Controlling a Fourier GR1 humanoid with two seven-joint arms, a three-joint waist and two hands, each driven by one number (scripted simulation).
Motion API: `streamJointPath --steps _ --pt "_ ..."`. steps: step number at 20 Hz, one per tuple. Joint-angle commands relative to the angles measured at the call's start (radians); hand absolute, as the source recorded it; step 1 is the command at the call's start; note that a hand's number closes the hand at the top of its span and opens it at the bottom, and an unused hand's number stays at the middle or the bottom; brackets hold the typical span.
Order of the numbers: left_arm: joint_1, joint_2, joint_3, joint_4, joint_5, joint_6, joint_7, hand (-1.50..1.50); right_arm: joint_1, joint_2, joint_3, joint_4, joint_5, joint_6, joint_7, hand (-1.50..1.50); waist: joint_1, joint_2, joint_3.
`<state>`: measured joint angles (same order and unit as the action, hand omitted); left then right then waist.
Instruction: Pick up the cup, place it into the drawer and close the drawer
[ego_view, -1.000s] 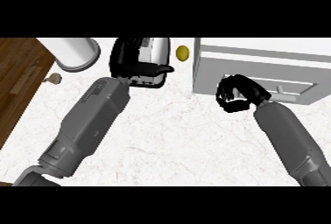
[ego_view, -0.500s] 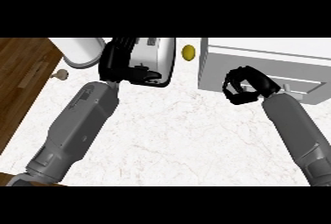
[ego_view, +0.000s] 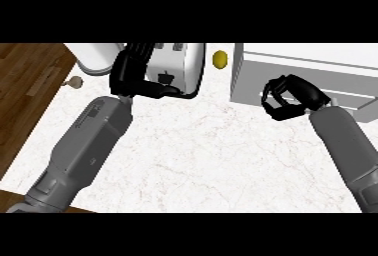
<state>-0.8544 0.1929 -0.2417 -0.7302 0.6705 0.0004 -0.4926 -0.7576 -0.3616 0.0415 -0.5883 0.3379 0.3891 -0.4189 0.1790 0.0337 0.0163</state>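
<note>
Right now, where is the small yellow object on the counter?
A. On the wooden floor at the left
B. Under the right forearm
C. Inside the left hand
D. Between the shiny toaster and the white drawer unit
D: the yellow object lies on the counter in the gap between the toaster and the white drawer unit.

A chrome toaster (ego_view: 179, 67) stands at the far edge of the white marble counter (ego_view: 199, 160). Just right of it lies a small yellow lemon (ego_view: 219, 59). Brown wooden floor (ego_view: 26, 95) shows beyond the counter's left edge.
</note>
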Motion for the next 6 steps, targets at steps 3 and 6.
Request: streamJointPath --steps 3,6 --pt "0.014 0.005 0.003 -0.019 0.010 -0.020 0.006 -1.50 -0.168 -0.119 -0.092 0.021 -0.006 -0.097 0.077 1.50 0.044 0.016 -0.013" --pt "0.026 -0.013 -0.008 -0.023 0.009 -0.023 0.006 -1.50 -0.166 -0.121 -0.096 0.004 -0.020 -0.079 0.079 1.50 0.035 0.017 -0.012"
